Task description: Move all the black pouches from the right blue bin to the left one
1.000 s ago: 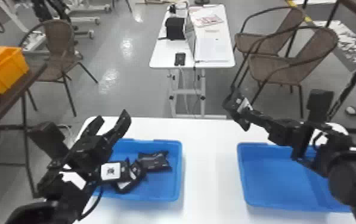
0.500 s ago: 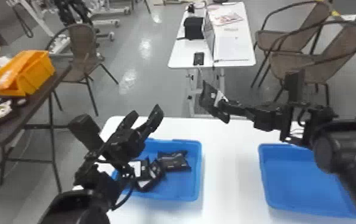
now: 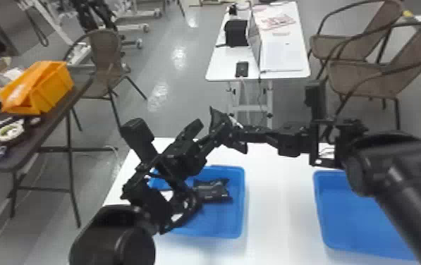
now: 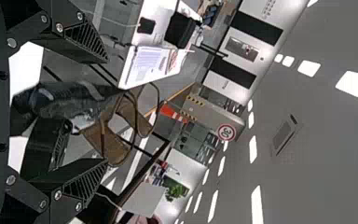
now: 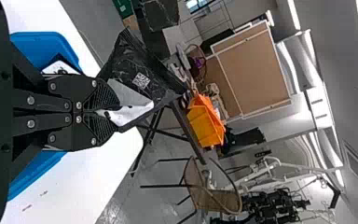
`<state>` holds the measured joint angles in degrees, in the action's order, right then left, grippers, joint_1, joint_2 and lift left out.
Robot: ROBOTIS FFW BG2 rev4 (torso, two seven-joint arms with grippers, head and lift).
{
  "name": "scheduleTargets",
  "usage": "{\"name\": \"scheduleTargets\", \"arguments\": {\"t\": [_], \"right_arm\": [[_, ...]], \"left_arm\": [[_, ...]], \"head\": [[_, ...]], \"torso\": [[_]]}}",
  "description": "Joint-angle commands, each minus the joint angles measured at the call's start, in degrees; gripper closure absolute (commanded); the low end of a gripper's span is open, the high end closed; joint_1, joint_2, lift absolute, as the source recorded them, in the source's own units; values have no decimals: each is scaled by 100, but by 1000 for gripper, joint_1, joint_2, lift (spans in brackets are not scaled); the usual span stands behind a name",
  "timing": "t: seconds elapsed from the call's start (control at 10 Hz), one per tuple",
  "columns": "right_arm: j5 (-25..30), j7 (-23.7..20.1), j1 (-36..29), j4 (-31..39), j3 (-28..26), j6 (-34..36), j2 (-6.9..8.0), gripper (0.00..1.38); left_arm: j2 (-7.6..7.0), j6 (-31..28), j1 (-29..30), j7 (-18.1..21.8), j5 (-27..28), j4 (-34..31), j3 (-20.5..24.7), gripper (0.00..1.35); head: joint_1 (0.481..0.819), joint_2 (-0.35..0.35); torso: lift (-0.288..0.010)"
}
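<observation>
My right gripper stands high beyond the far right corner of the left blue bin, shut on a black pouch. Close to that pouch is my left gripper, over the bin's far side. Its two fingers stand apart in the left wrist view, where the left gripper is open. A black-and-white pouch juts from the tips of the right gripper. Another black pouch lies in the left bin. The right arm partly covers the right blue bin.
Both bins stand on a white table, with bare tabletop between them. A dark side table at the left carries an orange bin. Beyond are a small white table and wicker chairs.
The right gripper has travelled left with its pouch, toward the left bin. My left gripper has shifted to the right, and the two now stand close together. The head view has also turned somewhat left.
</observation>
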<state>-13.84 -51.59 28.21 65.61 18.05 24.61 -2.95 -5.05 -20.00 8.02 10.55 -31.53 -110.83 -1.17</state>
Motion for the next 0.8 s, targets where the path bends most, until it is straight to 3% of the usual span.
{"name": "scheduleTargets", "arguments": {"t": [0.0, 0.2, 0.3, 0.4, 0.5, 0.7], "right_arm": [[-137, -26, 79, -154, 173, -62, 49, 1208], [-242, -26, 97, -215, 234, -88, 84, 1208], [-295, -35, 105, -277, 261, -106, 84, 1208], [-321, -35, 114, -321, 269, -132, 84, 1208], [-356, -26, 140, -364, 269, -158, 84, 1208], [-444, -26, 202, -514, 269, -264, 111, 1208]], "left_arm": [[-93, -57, -72, 0, -143, 62, -112, 295], [-58, -74, -55, 0, -134, 62, -68, 295], [-58, -136, -64, 0, -108, 62, -59, 371], [-49, -356, -99, -17, -46, 35, -77, 992], [-49, -461, -99, -79, -2, 27, -77, 1188], [-58, -452, -116, -61, 15, 27, -94, 1220]], "head": [[690, 191], [693, 195], [694, 202], [695, 206], [695, 205], [695, 201]], "torso": [[10], [10], [10], [10], [10], [10]]}}
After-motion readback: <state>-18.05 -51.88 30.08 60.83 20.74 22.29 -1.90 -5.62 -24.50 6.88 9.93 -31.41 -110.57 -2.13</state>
